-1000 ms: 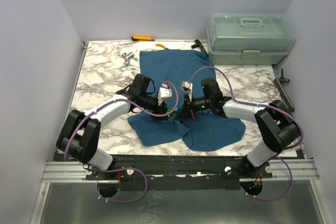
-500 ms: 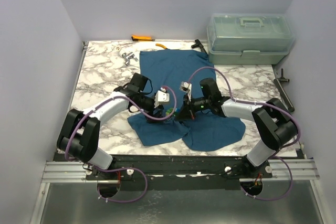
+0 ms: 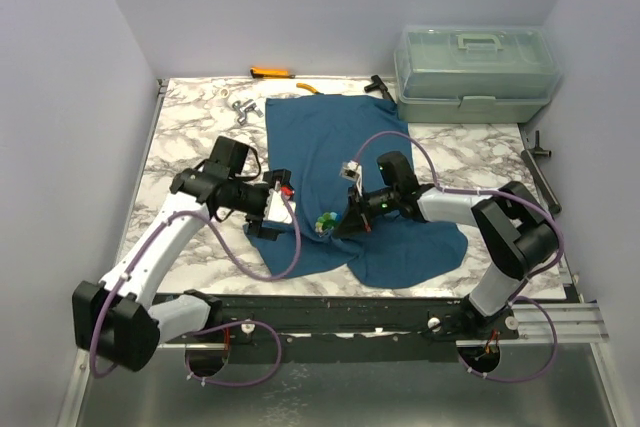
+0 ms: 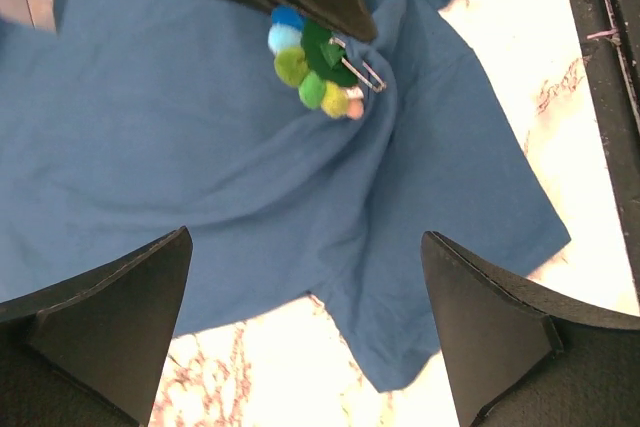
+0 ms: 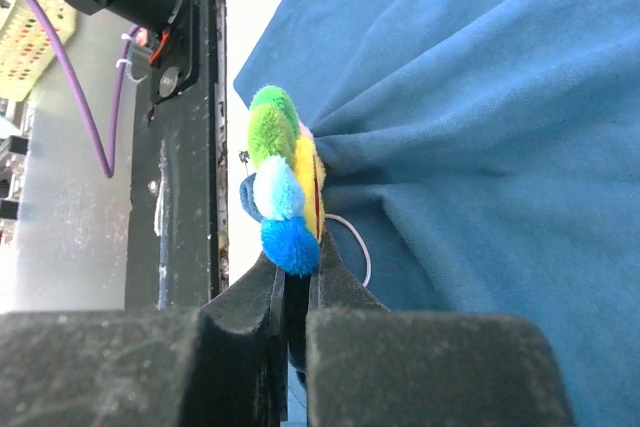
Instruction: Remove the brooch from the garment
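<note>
Shirt [image 3: 330, 142] spread mid-table [image 3: 190, 137], box [image 3: 475, 72] behind it to the right.
The brooch [image 3: 325, 221] sits on the shirt's near part, between the grippers: right gripper [image 3: 340, 225] touching it from the right, left gripper [image 3: 266, 220] apart to its left, at the shirt's left edge. A tool [image 3: 270, 73] lies behind the shirt.

Top view: bright, even overhead light, sharp throughout, faint soft shadows on table [image 3: 190, 147]. Left wrist: left fingers [image 4: 100, 317] at 5 and 7 o'clock dark and soft, table blown out at 1 o'clock. Right wrist: brooch [image 5: 283, 197] sharp, right fingers [image 5: 130, 367] at 6 o'clock blurred and grainy, 9 o'clock hazy.
</note>
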`<state>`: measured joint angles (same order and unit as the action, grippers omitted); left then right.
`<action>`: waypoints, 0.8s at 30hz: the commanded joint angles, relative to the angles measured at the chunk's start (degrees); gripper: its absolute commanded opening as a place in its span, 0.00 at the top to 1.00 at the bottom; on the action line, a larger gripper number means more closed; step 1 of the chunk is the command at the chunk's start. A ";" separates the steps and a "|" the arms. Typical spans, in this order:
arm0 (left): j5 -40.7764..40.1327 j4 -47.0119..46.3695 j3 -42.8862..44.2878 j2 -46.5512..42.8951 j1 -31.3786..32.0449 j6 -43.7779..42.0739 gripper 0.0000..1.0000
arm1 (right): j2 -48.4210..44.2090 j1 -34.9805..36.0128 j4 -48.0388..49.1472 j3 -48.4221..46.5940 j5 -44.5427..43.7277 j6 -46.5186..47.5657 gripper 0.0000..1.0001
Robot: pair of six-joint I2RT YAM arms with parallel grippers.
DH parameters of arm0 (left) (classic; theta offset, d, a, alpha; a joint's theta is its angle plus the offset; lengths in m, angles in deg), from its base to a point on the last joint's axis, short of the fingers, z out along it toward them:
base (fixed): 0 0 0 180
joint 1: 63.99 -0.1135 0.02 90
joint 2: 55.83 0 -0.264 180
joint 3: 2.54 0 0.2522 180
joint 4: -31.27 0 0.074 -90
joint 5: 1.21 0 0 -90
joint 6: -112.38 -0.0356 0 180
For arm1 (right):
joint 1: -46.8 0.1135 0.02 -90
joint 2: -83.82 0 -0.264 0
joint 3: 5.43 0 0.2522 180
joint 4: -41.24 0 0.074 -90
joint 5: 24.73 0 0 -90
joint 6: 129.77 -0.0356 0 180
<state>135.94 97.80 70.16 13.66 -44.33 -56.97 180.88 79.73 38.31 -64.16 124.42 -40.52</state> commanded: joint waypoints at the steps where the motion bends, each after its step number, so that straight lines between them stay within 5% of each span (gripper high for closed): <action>1: 2.10 -8.89 -5.57 -3.39 4.60 -2.48 0.01 | 1.48 0.29 -1.09 -1.55 5.68 -1.52 0.99; 13: -2.81 -18.25 -7.55 2.23 14.61 4.12 0.01 | 1.86 0.32 1.36 -0.69 6.30 -4.85 0.99; 24: -3.42 -22.63 -4.05 10.38 16.48 9.36 0.01 | 1.87 0.32 1.13 -0.82 6.15 -4.61 0.99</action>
<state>132.73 78.48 64.17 22.93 -28.66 -50.07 181.69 79.73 38.57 -64.16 128.60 -44.74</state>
